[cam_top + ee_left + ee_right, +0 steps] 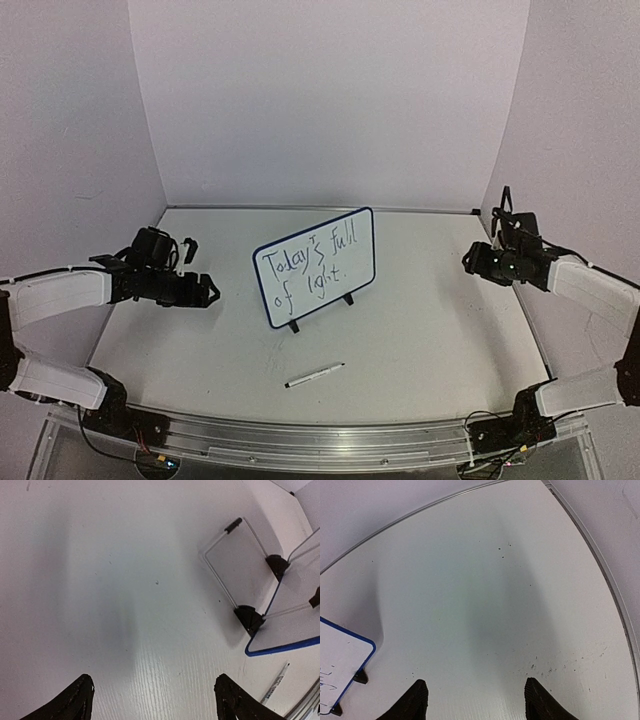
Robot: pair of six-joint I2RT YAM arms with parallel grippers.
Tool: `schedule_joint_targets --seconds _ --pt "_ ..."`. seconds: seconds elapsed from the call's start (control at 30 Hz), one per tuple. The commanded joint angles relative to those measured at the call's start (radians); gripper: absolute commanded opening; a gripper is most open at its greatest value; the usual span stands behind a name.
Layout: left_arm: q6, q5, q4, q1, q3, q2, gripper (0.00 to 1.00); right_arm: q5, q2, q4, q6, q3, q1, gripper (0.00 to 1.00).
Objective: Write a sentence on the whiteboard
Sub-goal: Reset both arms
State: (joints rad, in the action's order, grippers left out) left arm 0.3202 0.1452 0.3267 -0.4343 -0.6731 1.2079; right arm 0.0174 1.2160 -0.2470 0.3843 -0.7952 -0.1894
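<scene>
The whiteboard stands upright mid-table on black clip feet, tilted, with a thin blue rim. The sentence on it reads "Today's full of light." in dark marker on two lines. In the left wrist view the whiteboard shows from behind with its wire stand. In the right wrist view one corner of the whiteboard shows at the lower left. My left gripper hangs open and empty left of the board; its fingertips are wide apart. My right gripper is open and empty at the right.
A slim white marker pen with a dark cap lies on the table in front of the board; it also shows in the left wrist view. The table has a metal rail along its near edge and white walls on three sides.
</scene>
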Motion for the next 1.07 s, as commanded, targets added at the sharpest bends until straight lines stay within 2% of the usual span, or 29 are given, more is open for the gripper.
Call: schedule_joint_targets --seconds 0.0,0.13,0.17,0.27,0.4,0.53,0.67,1.03 --pt "-0.011 -0.08 -0.073 0.06 -0.013 -0.067 0.84 0.017 -0.062 0.046 -0.043 0.02 0.019 0.63" --pt "-0.019 -0.18 -0.156 0.124 -0.019 -0.126 0.89 0.01 -0.167 0.145 -0.103 0.094 0.019 0.63" --pt "-0.049 -0.281 -0.247 0.165 -0.023 -0.148 0.94 0.011 -0.24 0.215 -0.147 0.145 0.02 0.63" --pt "-0.104 -0.391 -0.334 0.178 -0.016 -0.169 0.98 0.005 -0.328 0.308 -0.172 0.217 0.02 0.63" --pt "-0.179 -0.501 -0.503 0.177 0.084 -0.239 0.99 -0.053 -0.439 0.438 -0.205 0.343 0.02 0.65" --pt "-0.152 -0.588 -0.602 0.177 0.237 -0.293 0.99 -0.114 -0.534 0.575 -0.223 0.505 0.021 0.67" --pt "-0.134 -0.605 -0.641 0.177 0.331 -0.324 1.0 -0.154 -0.569 0.611 -0.214 0.579 0.019 0.67" --pt "-0.165 -0.61 -0.673 0.176 0.37 -0.357 1.0 -0.154 -0.56 0.631 -0.253 0.594 0.02 0.67"
